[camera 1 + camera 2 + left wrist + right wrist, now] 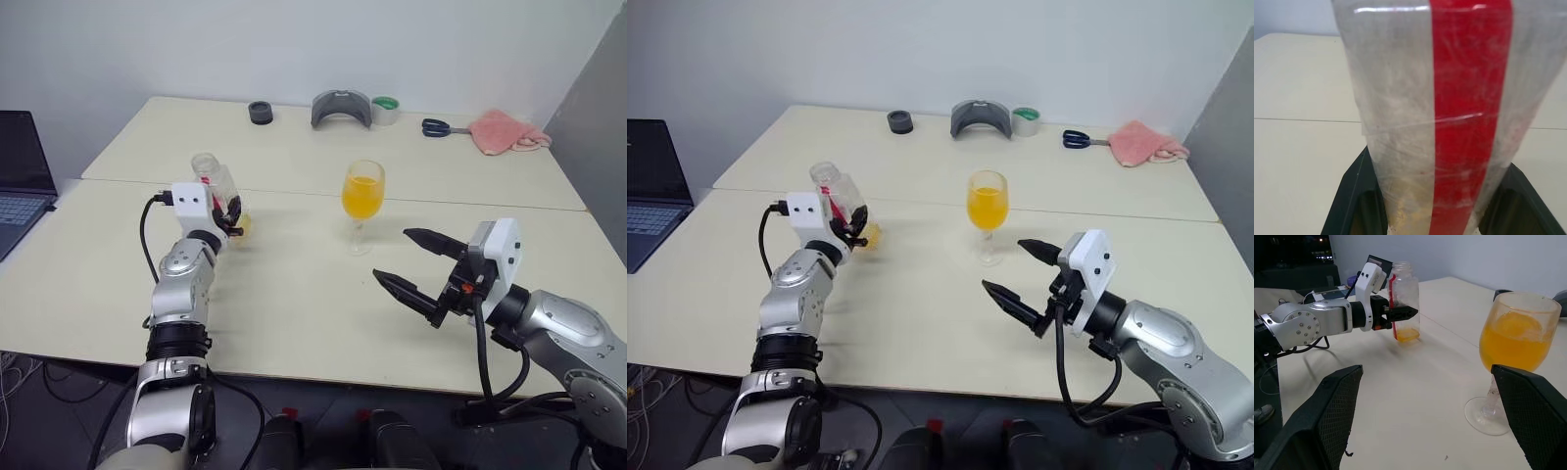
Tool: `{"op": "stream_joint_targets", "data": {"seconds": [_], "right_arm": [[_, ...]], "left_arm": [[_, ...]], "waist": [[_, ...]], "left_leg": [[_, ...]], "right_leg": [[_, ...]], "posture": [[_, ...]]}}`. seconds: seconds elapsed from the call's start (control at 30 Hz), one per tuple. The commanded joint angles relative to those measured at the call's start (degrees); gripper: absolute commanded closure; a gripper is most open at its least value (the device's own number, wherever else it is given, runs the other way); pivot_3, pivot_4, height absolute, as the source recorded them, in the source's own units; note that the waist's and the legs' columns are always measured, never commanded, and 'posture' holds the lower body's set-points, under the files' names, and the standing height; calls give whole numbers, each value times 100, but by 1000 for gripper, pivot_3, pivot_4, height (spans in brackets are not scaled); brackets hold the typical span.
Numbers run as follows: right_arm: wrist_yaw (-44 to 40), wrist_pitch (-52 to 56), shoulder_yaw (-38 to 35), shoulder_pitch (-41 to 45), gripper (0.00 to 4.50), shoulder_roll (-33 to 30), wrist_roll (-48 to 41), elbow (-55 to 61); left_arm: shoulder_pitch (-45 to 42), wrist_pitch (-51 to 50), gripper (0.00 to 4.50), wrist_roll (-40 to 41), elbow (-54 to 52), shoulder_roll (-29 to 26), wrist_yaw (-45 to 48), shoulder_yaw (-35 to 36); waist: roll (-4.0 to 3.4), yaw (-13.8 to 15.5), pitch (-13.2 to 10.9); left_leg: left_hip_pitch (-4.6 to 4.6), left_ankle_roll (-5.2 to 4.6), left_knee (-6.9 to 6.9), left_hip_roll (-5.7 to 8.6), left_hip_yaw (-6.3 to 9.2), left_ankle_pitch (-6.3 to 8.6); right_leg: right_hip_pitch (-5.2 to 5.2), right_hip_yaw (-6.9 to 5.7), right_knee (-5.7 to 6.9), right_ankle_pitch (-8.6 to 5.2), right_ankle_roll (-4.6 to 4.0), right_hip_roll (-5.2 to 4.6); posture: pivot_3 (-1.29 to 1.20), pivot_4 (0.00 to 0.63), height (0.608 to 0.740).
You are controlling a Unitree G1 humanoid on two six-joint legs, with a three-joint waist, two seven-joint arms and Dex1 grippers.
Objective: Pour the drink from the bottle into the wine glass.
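While the left gripper (pixel 1400 313) clamps the bottle (pixel 1404 301) (plain red stripe, no legible writing), the right gripper (pixel 411 262) gapes.

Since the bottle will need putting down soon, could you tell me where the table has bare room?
Bare: the near table between the left claw holding the bottle and the wine glass, and in front of both. Crowded: the far edge, with tape rolls, scissors and pink cloth.

No readable text showing anywhere; the bottle (pixel 1449 122) is showing just a plain red label stripe, no lettering.
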State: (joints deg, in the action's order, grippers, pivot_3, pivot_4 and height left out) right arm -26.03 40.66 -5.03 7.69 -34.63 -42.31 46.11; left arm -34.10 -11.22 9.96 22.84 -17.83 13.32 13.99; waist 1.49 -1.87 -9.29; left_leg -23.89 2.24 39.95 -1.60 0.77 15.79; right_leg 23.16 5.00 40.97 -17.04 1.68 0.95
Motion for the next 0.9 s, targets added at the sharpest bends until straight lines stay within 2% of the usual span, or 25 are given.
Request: {"op": "stream_joint_targets", "data": {"seconds": [0.03,0.63,0.7,0.9], "right_arm": [[38,-125,-65,4,0,60,-115,240],[76,-116,23,171,0,104,40,113],[78,-108,27,178,0,102,40,112],[91,-82,49,287,0,102,60,36]], "left_arm": [[-15,237,2753,-35,-57,-87,40,-25],[-172,455,2753,-87,386,-99,-4,-49],[-172,448,2028,-86,384,-101,-10,-45],[-119,415,223,-68,294,-107,16,-45]], "waist": [[0,0,0],[0,0,0],[0,0,0],[0,-1,0]], "left_leg": [[0,0,0,-1,0,0],[0,0,-4,-1,0,0],[-1,0,-4,-1,0,0],[0,0,-5,-1,0,0]], "right_leg": [[0,0,0,0,0,0],[0,-1,-6,-1,1,2],[0,-1,-6,-1,1,2],[0,0,-7,-1,1,2]], "posture": [[0,150,740],[0,150,740],[0,150,740],[0,150,740]]}}
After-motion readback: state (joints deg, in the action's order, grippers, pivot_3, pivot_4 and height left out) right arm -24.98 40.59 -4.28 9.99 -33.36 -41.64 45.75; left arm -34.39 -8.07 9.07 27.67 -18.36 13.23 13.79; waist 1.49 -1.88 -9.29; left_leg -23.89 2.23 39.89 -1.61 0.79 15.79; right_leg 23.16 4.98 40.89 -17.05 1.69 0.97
